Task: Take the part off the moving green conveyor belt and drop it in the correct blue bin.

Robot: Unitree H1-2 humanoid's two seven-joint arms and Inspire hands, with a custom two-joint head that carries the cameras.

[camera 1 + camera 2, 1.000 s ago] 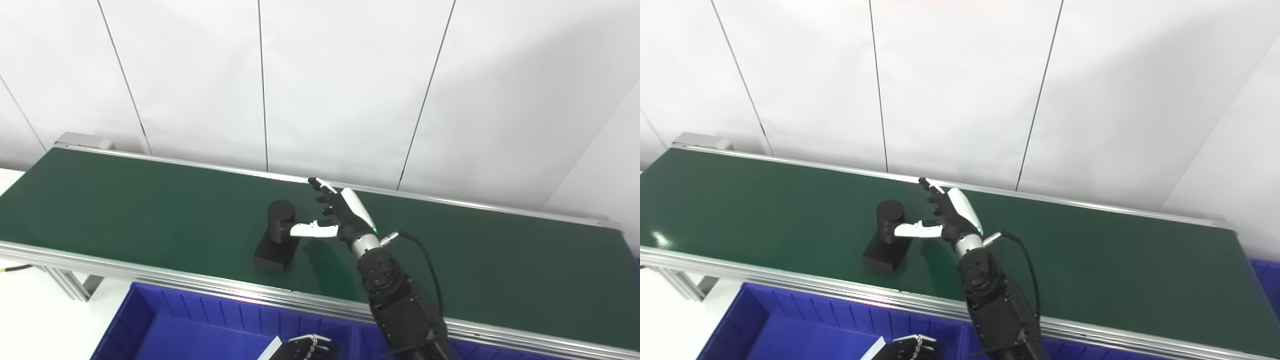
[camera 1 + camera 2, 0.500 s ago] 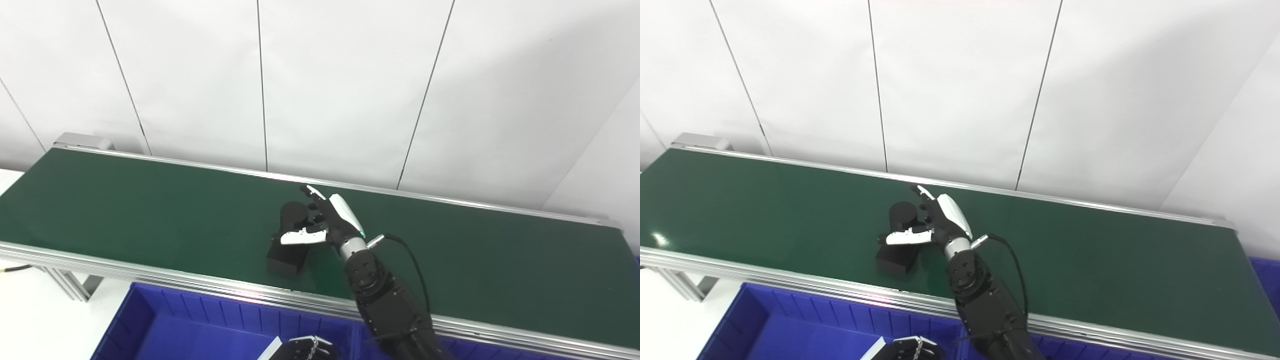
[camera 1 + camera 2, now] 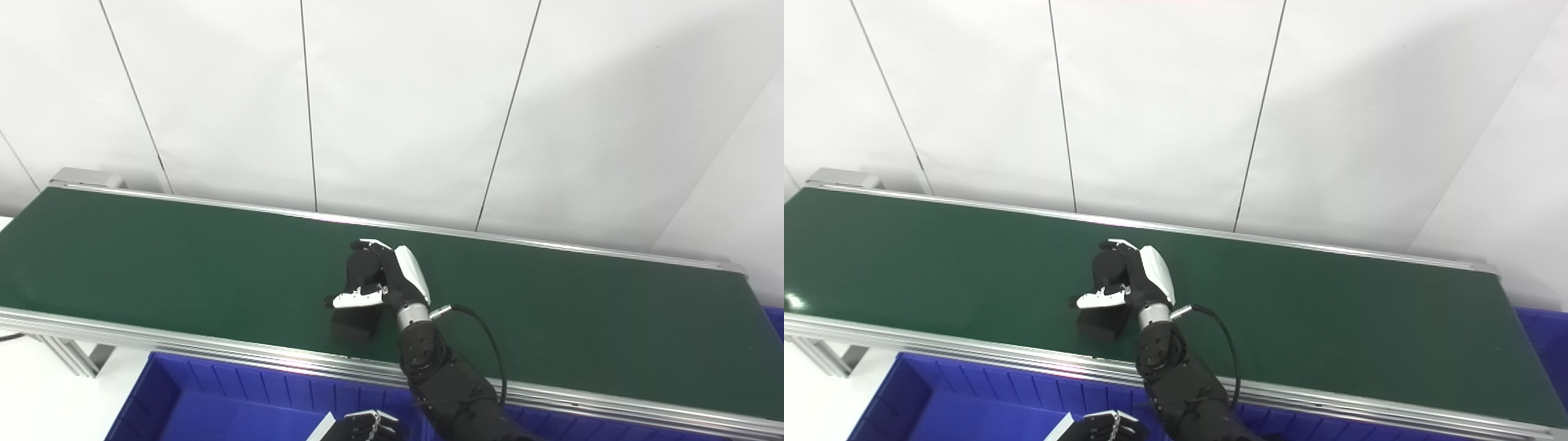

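Note:
The black part [image 3: 354, 323], a flat block with an upright cylinder on it, stands on the green conveyor belt [image 3: 184, 257] near its front edge. My right hand [image 3: 389, 283] reaches in from the lower right. Its fingers curl over and around the cylinder, and the white thumb lies across the cylinder's front. The block's base rests on the belt. It also shows in the right eye view [image 3: 1099, 324] under the hand [image 3: 1136, 278]. My left hand [image 3: 364, 425] shows only partly at the bottom edge, over the blue bin [image 3: 202, 404].
The belt's aluminium front rail [image 3: 184, 352] runs between the belt and the blue bin. A second blue bin corner [image 3: 1540, 343] shows at the far right. A white panelled wall stands behind the belt.
The right hand has moved left onto the part and its fingers have closed round the cylinder. The part has ridden a little to the right. The camera has shifted slightly.

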